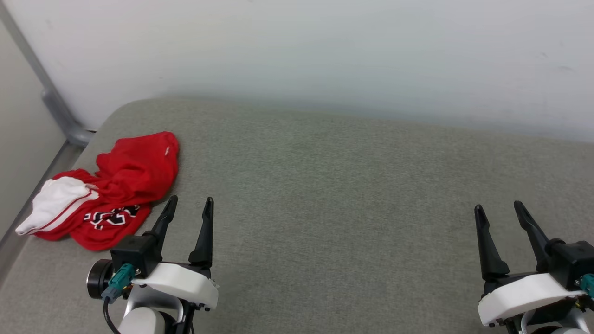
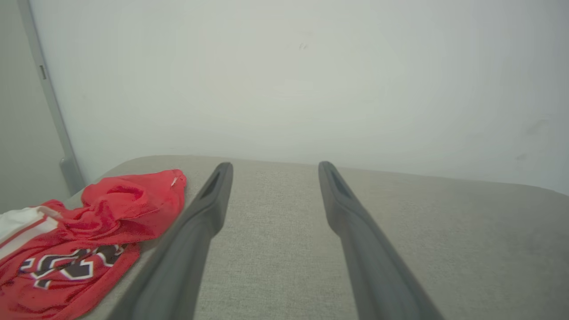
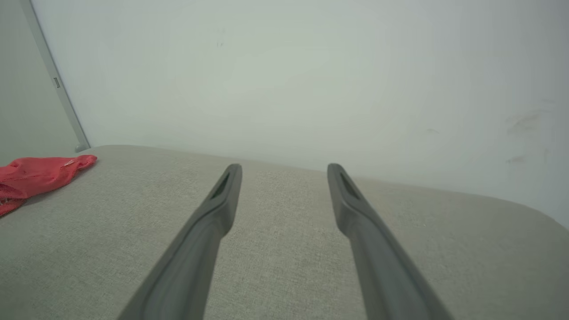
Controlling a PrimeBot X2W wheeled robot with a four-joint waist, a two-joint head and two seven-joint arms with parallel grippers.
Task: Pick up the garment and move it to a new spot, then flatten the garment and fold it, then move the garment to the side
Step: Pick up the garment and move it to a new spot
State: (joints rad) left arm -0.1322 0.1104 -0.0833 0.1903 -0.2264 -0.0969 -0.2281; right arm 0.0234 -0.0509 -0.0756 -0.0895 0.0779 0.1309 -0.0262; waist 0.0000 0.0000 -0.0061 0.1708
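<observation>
So the garment (image 1: pixel 127 183) is a red jersey tee, all crumpled up in a heap, not flat at all. It's sitting on the grey cushion (image 1: pixel 334 185), way over by the cushion's far-left corner, right along its left edge. One white sleeve (image 1: pixel 55 202) with red striping flops out toward that edge, and a bit of black-and-white chest lettering (image 1: pixel 111 216) peeks up on the pile's near side.
</observation>
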